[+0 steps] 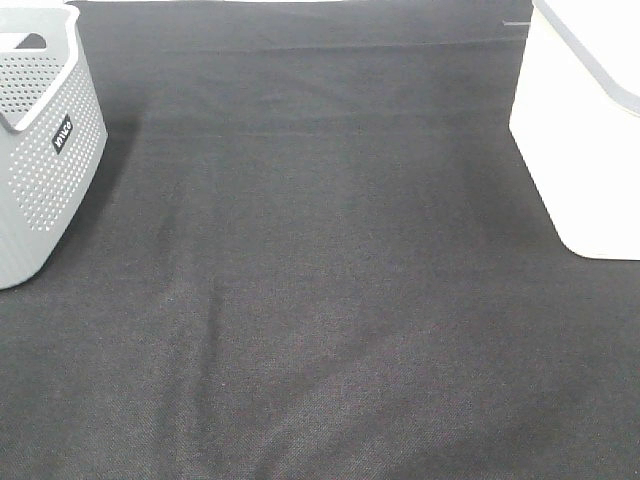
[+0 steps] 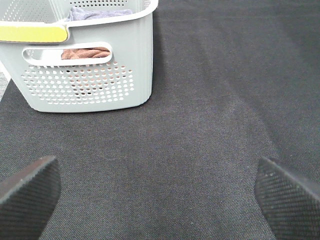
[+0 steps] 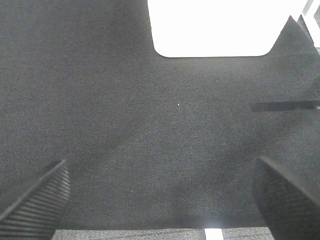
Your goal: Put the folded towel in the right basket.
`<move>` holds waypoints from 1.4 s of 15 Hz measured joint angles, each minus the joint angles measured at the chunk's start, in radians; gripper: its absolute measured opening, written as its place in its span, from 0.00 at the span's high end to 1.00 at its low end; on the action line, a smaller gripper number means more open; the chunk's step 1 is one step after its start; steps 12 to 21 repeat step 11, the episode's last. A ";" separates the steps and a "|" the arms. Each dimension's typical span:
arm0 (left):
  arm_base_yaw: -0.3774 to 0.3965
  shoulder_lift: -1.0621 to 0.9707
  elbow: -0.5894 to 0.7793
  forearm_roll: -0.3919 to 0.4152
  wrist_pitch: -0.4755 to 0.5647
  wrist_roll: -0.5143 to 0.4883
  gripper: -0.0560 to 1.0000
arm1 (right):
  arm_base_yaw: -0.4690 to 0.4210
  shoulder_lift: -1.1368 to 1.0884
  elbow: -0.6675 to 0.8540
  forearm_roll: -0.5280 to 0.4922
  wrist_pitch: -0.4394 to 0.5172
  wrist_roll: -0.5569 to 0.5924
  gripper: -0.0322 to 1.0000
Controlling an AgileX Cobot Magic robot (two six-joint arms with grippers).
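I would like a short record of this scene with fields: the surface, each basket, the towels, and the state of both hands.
surface: dark cloth mat, nothing lying on it between the baskets
left basket: grey perforated basket, at the left edge of the high view
left basket contents: a brown cloth and a bluish cloth inside
right basket: white basket, interior not visible
folded towel: none visible on the mat
left hand: open, empty
right hand: open, empty
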 joint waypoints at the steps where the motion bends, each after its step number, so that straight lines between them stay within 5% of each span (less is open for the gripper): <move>1: 0.000 0.000 0.000 0.000 0.000 0.000 0.02 | 0.000 0.000 0.000 0.000 0.000 0.000 0.03; 21: 0.000 0.000 0.000 0.000 0.000 0.000 0.02 | 0.000 0.000 0.000 0.000 0.000 0.000 0.03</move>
